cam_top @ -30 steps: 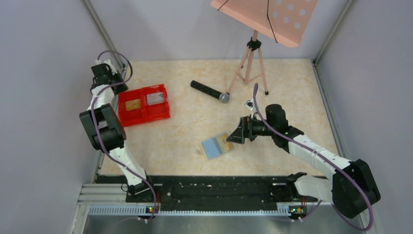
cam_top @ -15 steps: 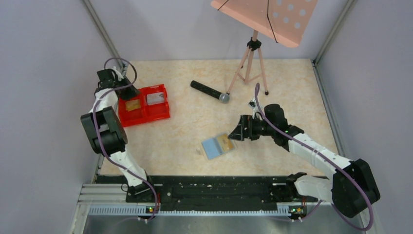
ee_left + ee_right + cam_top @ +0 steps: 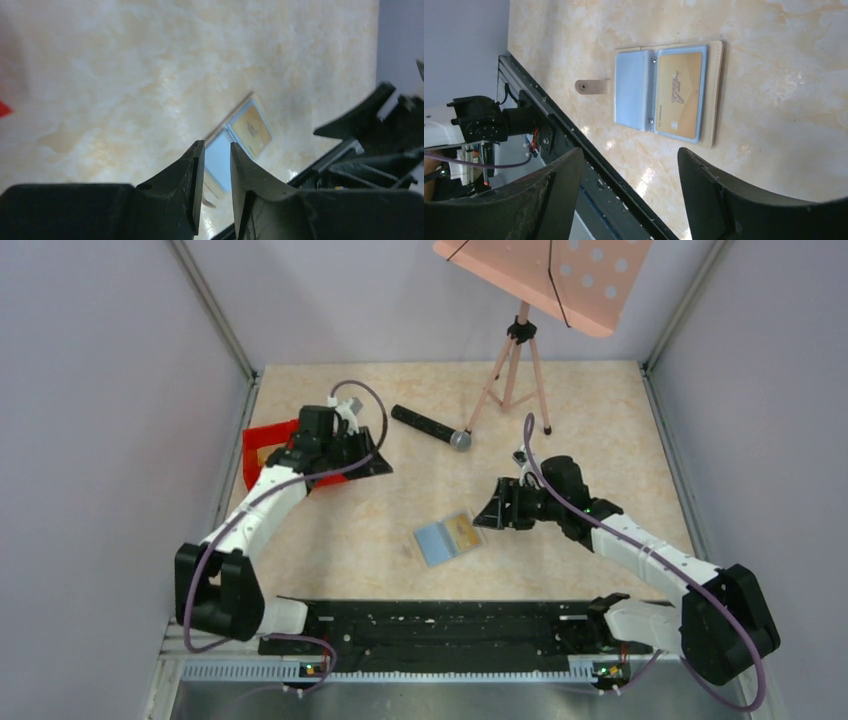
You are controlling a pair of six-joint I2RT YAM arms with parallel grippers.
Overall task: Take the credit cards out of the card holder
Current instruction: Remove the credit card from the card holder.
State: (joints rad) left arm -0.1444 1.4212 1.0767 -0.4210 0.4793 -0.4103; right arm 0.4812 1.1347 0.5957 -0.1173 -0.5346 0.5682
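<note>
The light-blue card holder (image 3: pixel 447 538) lies open and flat on the table. A gold card (image 3: pixel 463 531) sits in its right panel, and the left panel shows only blue. In the right wrist view the holder (image 3: pixel 634 90) and the gold card (image 3: pixel 678 95) are clear, with a tan strap (image 3: pixel 591 86) beside them. My right gripper (image 3: pixel 490 510) (image 3: pixel 630 152) is partly open and empty, just right of the holder. My left gripper (image 3: pixel 375 465) (image 3: pixel 217 150) hangs over bare table right of the red tray, its jaws a narrow gap apart and empty. The holder (image 3: pixel 220 155) and gold card (image 3: pixel 252 129) show beyond it.
The red tray (image 3: pixel 255 438) stands at the left, mostly hidden by my left arm, with a yellowish card (image 3: pixel 269 453) showing in it. A black microphone (image 3: pixel 430 427) lies at the back centre. A tripod (image 3: pixel 515 370) carries a pink perforated board (image 3: pixel 545 275). A black rail (image 3: pixel 440 625) runs along the near edge.
My left arm has swung from the far left corner rightward across the red tray toward the middle. My right gripper has shifted only slightly. The card holder has not moved.
</note>
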